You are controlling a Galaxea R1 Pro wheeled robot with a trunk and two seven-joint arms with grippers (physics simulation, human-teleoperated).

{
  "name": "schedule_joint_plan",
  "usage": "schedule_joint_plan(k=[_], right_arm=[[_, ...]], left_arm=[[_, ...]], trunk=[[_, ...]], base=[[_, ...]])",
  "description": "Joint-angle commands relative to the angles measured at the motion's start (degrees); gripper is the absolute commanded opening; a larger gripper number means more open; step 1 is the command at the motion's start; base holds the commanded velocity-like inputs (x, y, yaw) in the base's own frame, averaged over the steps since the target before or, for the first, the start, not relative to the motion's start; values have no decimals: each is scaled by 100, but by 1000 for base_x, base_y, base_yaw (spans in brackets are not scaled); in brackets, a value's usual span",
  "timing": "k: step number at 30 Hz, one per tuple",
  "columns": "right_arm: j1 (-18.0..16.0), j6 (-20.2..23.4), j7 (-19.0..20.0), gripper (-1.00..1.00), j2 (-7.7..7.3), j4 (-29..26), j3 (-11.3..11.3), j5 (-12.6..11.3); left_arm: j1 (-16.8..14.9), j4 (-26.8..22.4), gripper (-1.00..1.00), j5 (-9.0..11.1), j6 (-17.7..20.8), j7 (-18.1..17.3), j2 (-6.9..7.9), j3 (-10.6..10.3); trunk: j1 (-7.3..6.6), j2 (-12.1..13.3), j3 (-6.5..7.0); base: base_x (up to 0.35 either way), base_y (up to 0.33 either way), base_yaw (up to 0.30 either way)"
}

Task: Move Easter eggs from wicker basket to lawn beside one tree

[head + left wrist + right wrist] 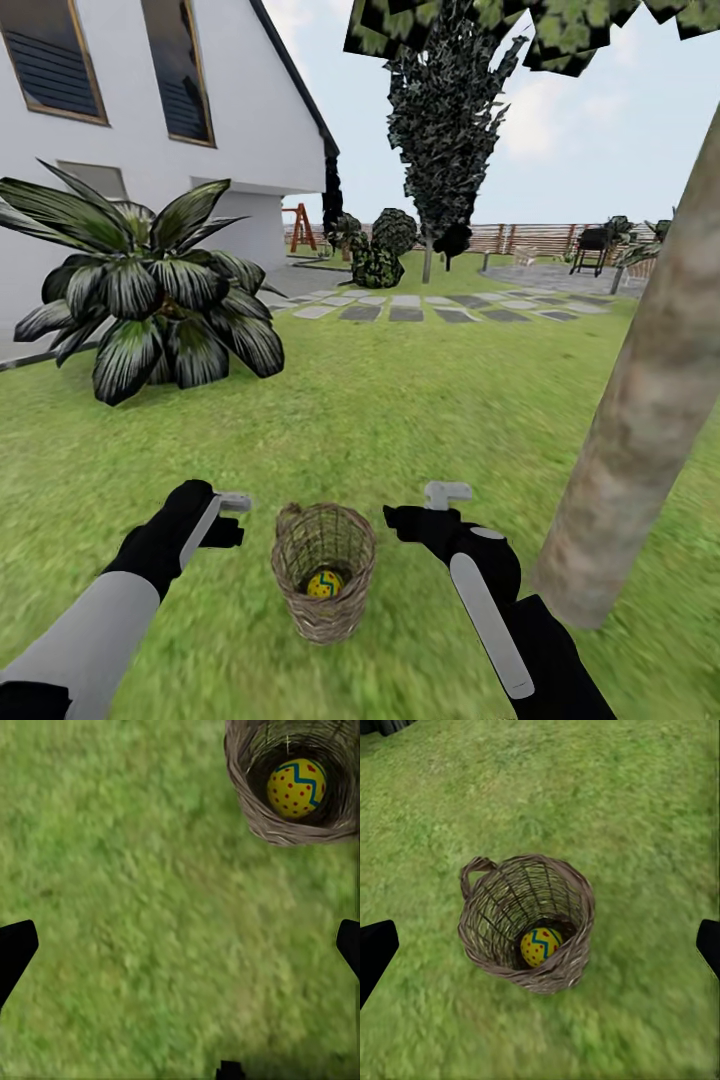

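At the upper left of your head view stands a white house (240, 120) with dark, wood-framed windows (180, 65). Below it spreads a broad-leaved palm (150, 290). Grey stepping stones (430, 308) cross the middle of the frame, leading towards a paved patio at the right. A dark conifer (445, 130) rises at top centre, with a slatted wooden fence (530, 238), a red playset (300, 228) and a black grill (593, 245) far behind, under pale, cloudy daylight sky.

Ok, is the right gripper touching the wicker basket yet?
Apart. In the head view, green lawn shows between the right gripper and the wicker basket; the right wrist view also shows grass between its fingertips and the basket.
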Motion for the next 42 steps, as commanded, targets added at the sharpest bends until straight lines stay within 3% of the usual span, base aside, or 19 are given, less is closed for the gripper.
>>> schedule_joint_plan(k=[1, 21, 42], right_arm=[[-7, 12, -59, 100, 1, -4, 6, -59], [-5, 8, -59, 100, 1, -4, 6, -59], [-6, 8, -59, 100, 1, -4, 13, -51]], left_arm=[[-3, -8, 100, 63, 21, 57, 9, -28], [-3, -7, 100, 54, 21, 57, 9, -29], [-3, -7, 100, 57, 21, 53, 9, -25]], trunk=[[1, -4, -7], [1, -4, -7], [1, -4, 15]], base=[[34, 5, -290], [78, 18, -290], [222, 236, -241]])
